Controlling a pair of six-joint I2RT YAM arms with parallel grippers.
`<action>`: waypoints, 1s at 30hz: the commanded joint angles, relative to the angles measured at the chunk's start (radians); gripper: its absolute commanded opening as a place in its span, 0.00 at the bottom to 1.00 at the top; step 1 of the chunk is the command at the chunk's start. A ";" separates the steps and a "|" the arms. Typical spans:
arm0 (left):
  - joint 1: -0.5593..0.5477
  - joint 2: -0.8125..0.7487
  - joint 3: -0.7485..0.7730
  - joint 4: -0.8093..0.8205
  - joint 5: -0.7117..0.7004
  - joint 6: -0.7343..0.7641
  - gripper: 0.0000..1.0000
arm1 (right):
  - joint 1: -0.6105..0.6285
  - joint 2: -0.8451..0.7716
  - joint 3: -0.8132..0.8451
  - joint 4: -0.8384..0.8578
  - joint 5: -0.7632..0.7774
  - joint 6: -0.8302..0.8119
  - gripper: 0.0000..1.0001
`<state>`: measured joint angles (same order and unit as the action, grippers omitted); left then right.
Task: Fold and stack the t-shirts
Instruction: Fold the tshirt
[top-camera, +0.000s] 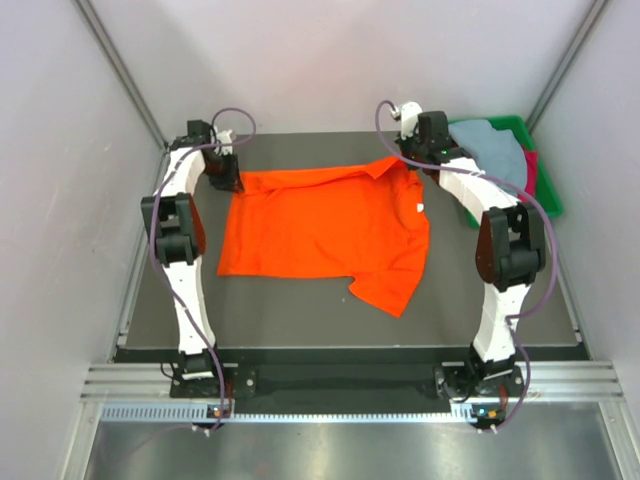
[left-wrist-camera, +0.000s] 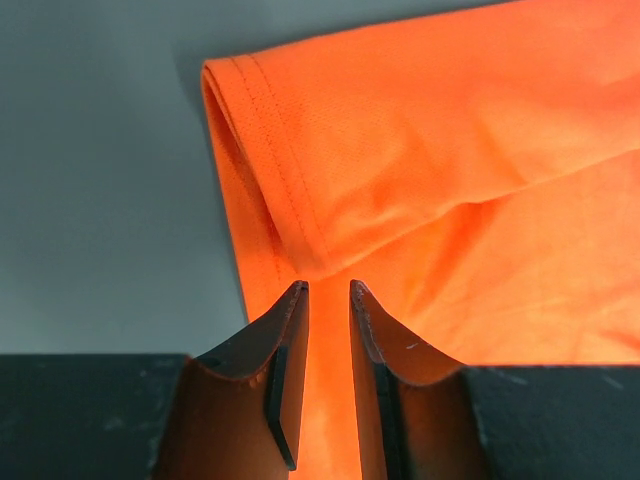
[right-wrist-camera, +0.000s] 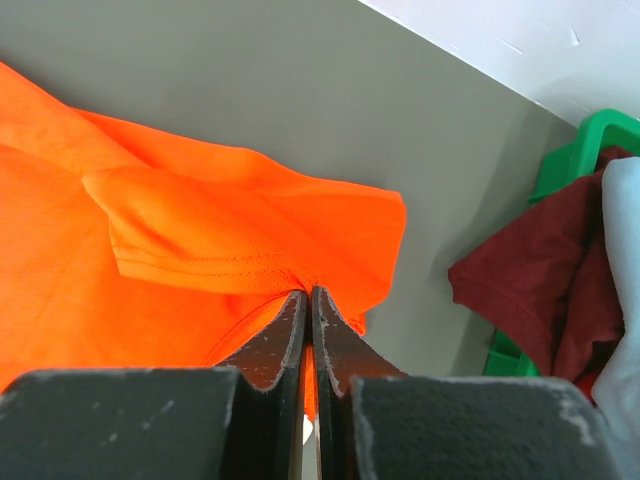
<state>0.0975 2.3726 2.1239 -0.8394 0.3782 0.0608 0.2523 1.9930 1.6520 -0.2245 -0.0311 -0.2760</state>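
This is a robotics lab cell rather than a home. A dark grey table (top-camera: 300, 320) stands boxed in by bare pale panels (top-camera: 60, 200) with metal corner struts (top-camera: 120, 70). A left arm (top-camera: 185, 260) and a right arm (top-camera: 500, 260) are bolted by a slotted aluminium rail (top-camera: 350, 385) at the near edge. Loose purple cables (top-camera: 240, 115) loop from their wrists.
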 joint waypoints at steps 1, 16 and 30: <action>0.002 0.049 0.027 0.006 0.013 -0.006 0.29 | 0.008 0.001 0.057 0.030 -0.006 0.006 0.00; 0.005 0.097 0.077 0.022 -0.030 0.004 0.32 | 0.008 0.004 0.058 0.028 -0.003 0.004 0.00; 0.016 -0.064 0.077 0.042 -0.007 0.005 0.00 | 0.013 -0.013 0.045 0.028 0.005 0.003 0.00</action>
<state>0.1013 2.4512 2.1708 -0.8360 0.3622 0.0547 0.2535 1.9949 1.6699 -0.2260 -0.0307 -0.2764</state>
